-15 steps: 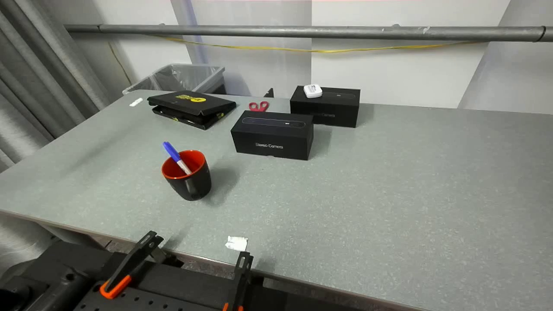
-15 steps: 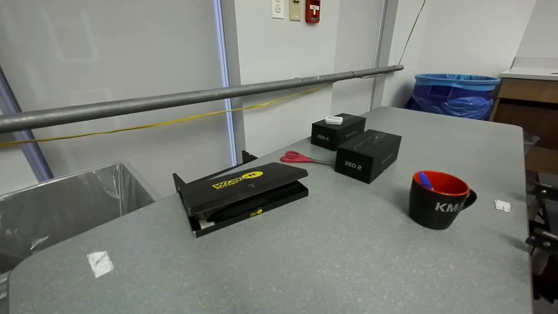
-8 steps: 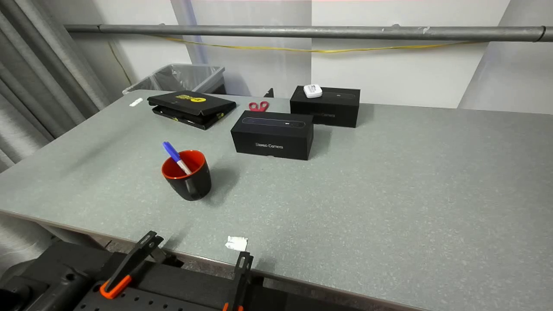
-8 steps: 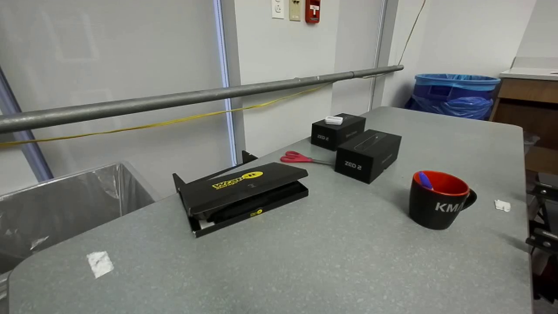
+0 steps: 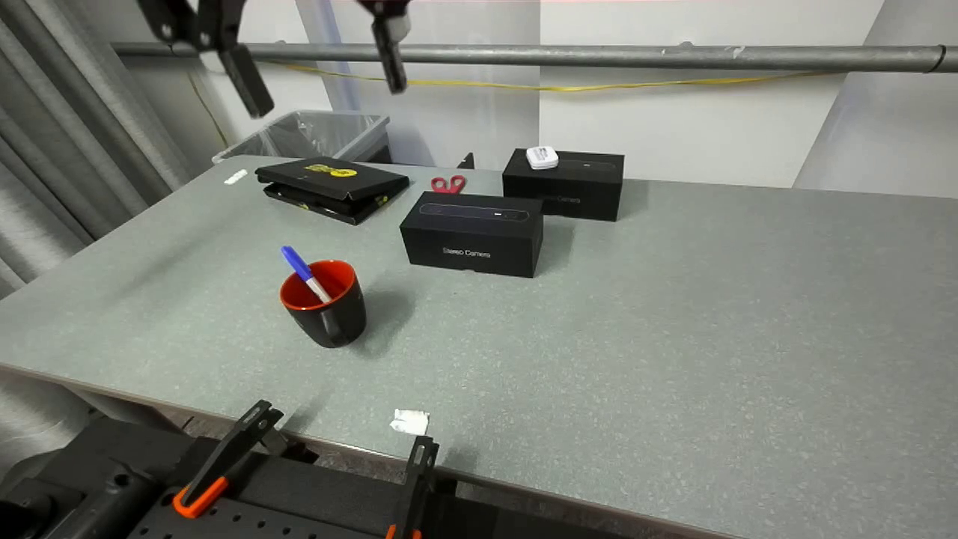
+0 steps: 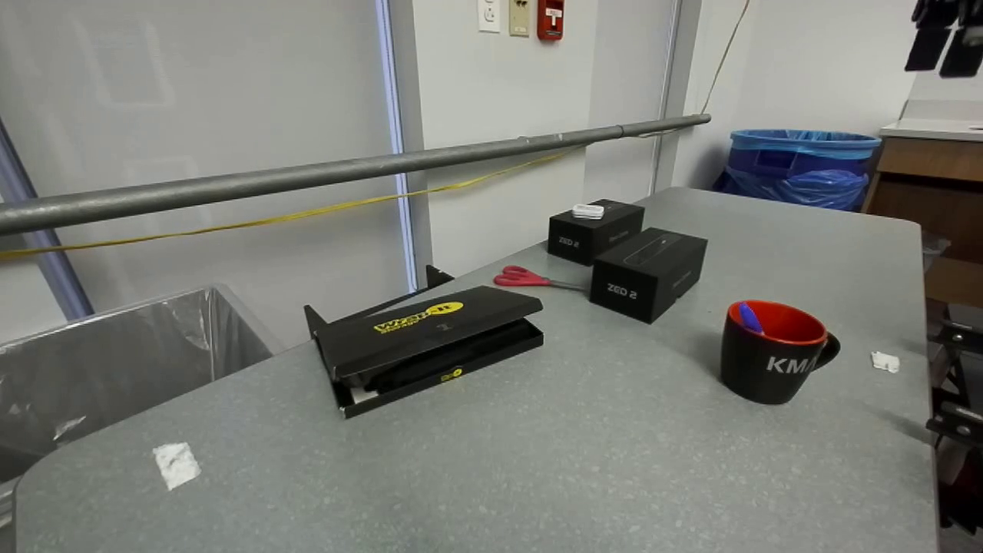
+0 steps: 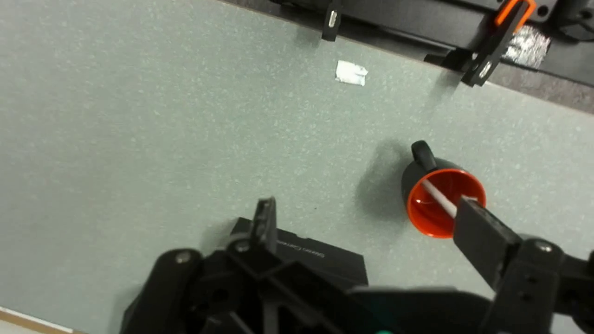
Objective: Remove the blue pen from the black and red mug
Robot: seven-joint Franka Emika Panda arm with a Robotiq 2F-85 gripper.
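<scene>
High over the tabletop [image 5: 673, 337], shift the wide-spread claw [image 5: 328, 96] above the blue pen [image 5: 304, 273] leaning in the black and red mug [image 5: 333, 322], lower around the blue end [image 5: 295, 260] poking out, pinch squarely, and draw out along the slant.

All views look down on the mug [image 6: 768, 355] (wrist view steepest).

I see a mug [image 5: 333, 318], black outside, red inside; a blue-and-whitish pen [image 5: 303, 269]; a speckled grey table [image 5: 673, 337].
</scene>
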